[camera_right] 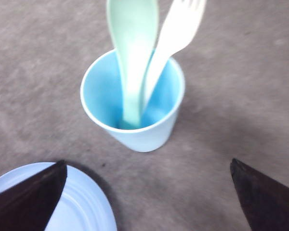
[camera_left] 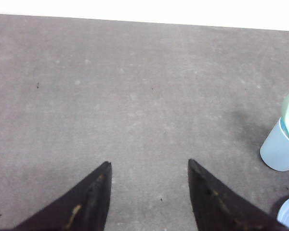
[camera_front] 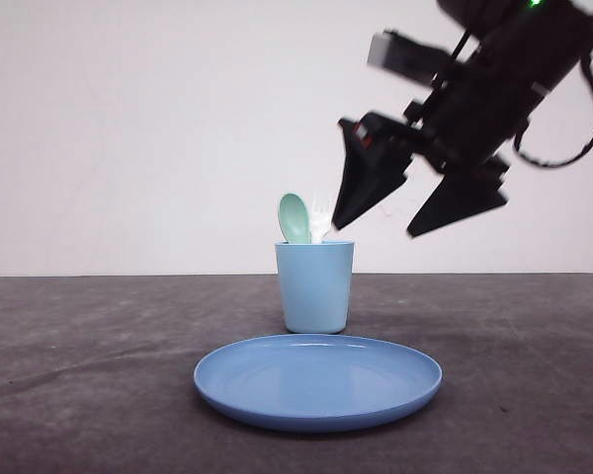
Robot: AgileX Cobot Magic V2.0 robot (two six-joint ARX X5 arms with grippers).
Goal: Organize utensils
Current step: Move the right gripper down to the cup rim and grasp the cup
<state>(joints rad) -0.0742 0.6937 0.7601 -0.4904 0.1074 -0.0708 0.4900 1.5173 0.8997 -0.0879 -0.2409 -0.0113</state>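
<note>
Mint-green spoon and white fork both stand in the blue cup behind the plate; the right gripper hovers open, empty, so sorting looks finished.

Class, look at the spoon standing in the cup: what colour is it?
The spoon is pale mint green, plain with no pattern. It shows best in the right wrist view.
</note>
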